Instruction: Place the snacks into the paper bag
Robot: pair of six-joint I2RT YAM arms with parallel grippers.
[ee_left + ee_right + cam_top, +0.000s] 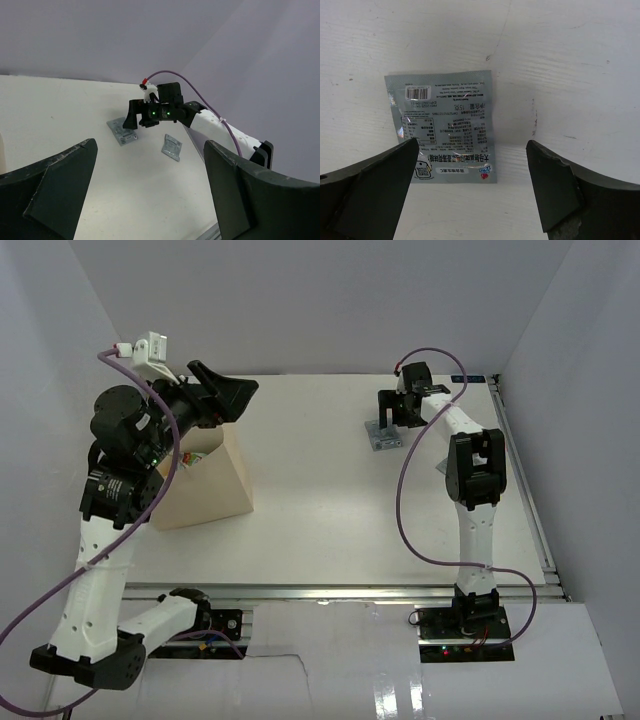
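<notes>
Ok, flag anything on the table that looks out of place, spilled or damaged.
Nothing stands out. The paper bag stands upright by the open left gripper. One silver-grey packet lies flat and untorn on the table below the open right gripper, with a second packet lying apart from it.

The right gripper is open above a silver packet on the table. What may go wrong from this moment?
1. The silver packet lies flat on the table, off-centre under the open right gripper; closing might catch only a corner or slide over it.
2. A second silver packet lies close by and might get pushed.
3. The left gripper hangs near the paper bag mouth and might block the drop.
</notes>
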